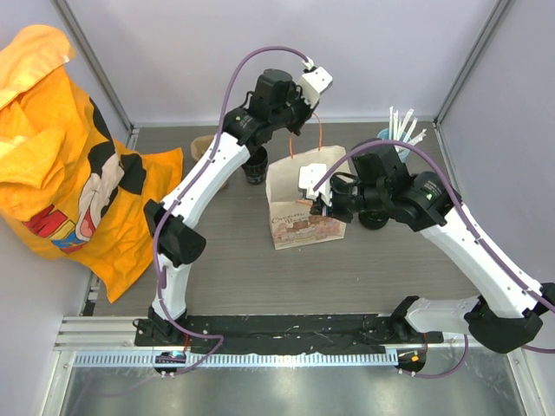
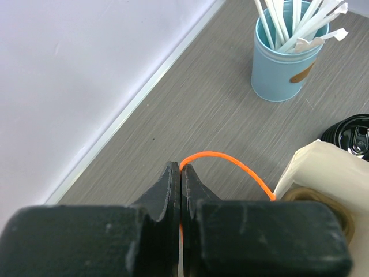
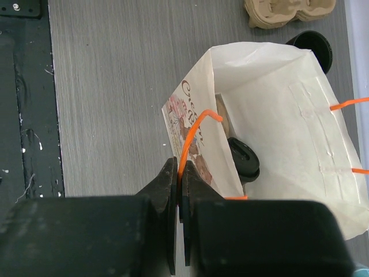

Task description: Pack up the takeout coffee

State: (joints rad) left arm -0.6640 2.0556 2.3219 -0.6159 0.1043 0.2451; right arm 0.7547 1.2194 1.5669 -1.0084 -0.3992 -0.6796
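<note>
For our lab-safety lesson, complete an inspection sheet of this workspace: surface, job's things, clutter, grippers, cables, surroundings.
Surface: grey wood-grain table.
Job's things: paper bag upright and open; black cup outside by the pulp carrier; second black lid beside the bag; black item inside.
Clutter: blue cup of straws, orange cloth.
Grippers: left gripper jaws shut on far handle; right gripper jaws shut on near handle.
Cables: purple cables along both arms.
Surroundings: pale walls.

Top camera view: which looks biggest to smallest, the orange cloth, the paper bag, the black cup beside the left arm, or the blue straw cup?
Largest: orange cloth
Next: paper bag
Unranked: black cup and blue straw cup, both small and partly hidden, too close to rank.
</note>
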